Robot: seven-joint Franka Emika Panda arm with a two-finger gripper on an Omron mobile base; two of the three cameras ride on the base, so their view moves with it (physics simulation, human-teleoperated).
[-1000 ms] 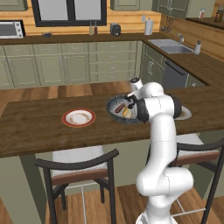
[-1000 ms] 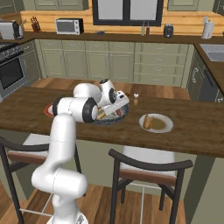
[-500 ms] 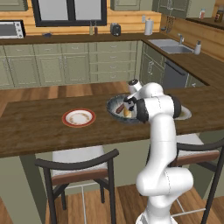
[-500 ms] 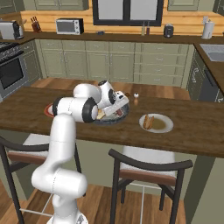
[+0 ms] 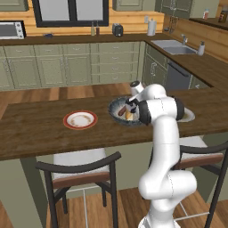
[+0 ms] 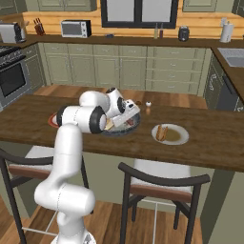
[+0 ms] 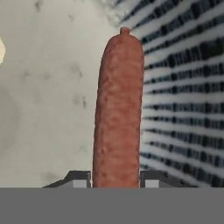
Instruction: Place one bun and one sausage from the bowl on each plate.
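Down in the wide dark grey-blue bowl point(image 5: 116, 107) on the brown wooden table point(image 5: 35, 131), the dark fingers point(image 7: 78, 178) are clamped on a long reddish-brown sausage point(image 7: 118, 109) lying against its pale speckled floor.
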